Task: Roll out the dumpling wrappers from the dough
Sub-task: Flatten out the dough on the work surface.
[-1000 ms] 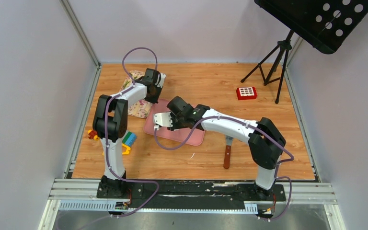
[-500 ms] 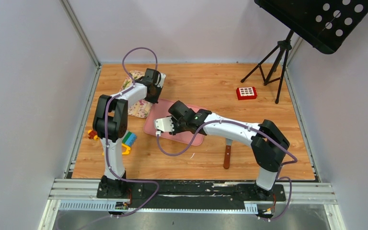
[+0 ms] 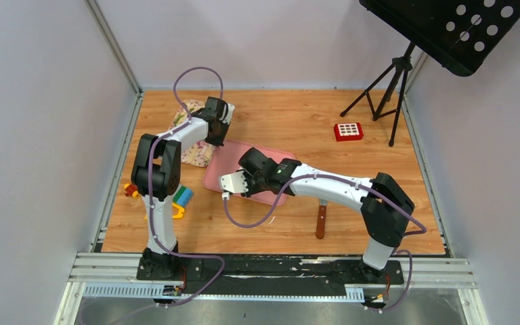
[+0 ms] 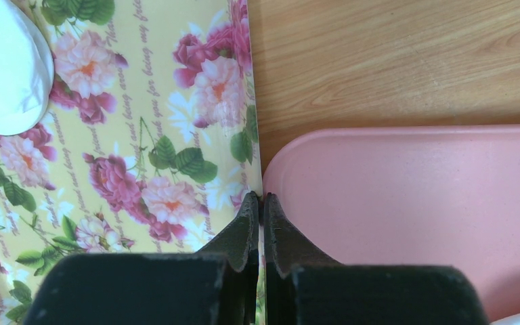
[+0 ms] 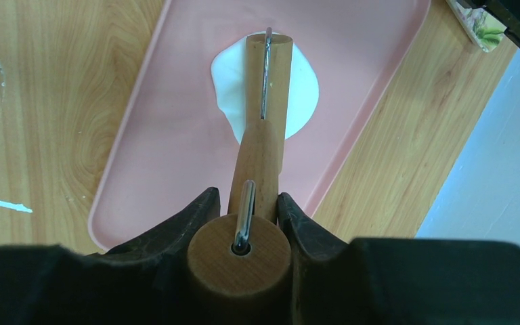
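- In the overhead view you find the right gripper (image 3: 233, 181) low over the near-left part of the pink tray (image 3: 233, 152). Its grasp and the dough are hidden beneath it here.
- The left gripper (image 3: 218, 114) sits at the tray's far-left corner, over the floral sheet (image 3: 195, 154).
- On the wooden table (image 3: 277, 118) you also have a red block (image 3: 348, 131) with white squares, well apart at the far right. A wooden-handled tool (image 3: 321, 218) lies just nearer than the tray, and coloured blocks (image 3: 181, 198) sit beside the left arm.
- On the left wrist view, the left gripper (image 4: 258, 203) has its fingers pressed almost together. The tips rest right where the floral sheet (image 4: 142, 169) meets the rounded corner of the pink tray (image 4: 413, 189). You cannot tell whether anything thin is caught between them.
- A glossy white rounded shape (image 4: 3, 68) lies on the floral sheet at the upper left, cut off by the frame; what it is stays unclear.
- On the right wrist view, the right gripper (image 5: 247, 200) is clamped on the wooden handle of the rolling pin (image 5: 261, 156).
- The roller lies across the dough (image 5: 302, 95), a flat, uneven white oval in the far half of the pink tray (image 5: 162, 156).
- A thin white smear (image 5: 0, 201) marks the table left of the tray.
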`<state>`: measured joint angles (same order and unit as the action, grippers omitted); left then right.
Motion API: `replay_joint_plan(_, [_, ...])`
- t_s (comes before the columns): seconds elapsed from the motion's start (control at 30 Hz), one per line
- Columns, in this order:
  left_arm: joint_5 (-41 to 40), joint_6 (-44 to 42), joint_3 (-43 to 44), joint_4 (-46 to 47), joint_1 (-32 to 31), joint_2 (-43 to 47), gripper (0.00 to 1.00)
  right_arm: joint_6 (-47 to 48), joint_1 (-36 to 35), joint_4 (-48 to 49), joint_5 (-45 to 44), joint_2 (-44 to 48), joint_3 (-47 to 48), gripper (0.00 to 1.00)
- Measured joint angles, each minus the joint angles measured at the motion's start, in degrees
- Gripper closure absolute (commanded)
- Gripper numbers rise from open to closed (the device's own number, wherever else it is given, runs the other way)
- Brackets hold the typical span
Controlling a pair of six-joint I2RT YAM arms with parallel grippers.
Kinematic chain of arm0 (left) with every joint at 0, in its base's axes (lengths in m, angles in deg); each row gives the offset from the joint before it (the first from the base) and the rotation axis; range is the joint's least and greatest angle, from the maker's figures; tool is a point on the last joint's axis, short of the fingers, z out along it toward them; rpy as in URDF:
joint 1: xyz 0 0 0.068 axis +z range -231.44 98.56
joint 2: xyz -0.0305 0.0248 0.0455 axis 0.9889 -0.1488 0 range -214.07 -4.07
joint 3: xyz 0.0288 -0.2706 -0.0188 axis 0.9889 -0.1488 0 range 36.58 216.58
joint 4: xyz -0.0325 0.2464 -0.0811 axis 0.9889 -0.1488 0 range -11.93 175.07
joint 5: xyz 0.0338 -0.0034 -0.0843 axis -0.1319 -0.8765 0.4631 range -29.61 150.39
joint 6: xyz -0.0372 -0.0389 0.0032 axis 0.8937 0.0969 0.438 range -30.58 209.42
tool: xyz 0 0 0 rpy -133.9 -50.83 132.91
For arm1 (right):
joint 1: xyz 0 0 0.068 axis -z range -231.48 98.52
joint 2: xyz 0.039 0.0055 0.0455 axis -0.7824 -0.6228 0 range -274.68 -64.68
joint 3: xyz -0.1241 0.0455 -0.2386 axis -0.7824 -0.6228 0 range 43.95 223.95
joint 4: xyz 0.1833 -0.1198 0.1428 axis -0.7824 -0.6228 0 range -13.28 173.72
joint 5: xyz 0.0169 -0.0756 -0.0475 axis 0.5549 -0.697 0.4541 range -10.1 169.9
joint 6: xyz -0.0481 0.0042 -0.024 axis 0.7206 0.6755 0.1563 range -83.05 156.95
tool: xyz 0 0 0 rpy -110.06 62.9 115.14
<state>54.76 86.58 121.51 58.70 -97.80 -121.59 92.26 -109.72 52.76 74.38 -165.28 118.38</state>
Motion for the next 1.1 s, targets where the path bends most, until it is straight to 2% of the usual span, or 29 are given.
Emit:
replay_joint_plan(0.8, [-0.4, 0.0, 0.0, 0.0, -0.1, 0.0, 1.0, -1.7, -2.9, -9.7, 2.6, 2.2, 1.6, 1.0])
replay_joint_plan(1.1, [-0.4, 0.0, -0.1, 0.1, -0.1, 0.0, 1.0, -7.4, 1.3, -22.9, 5.3, 5.9, 6.3, 1.0])
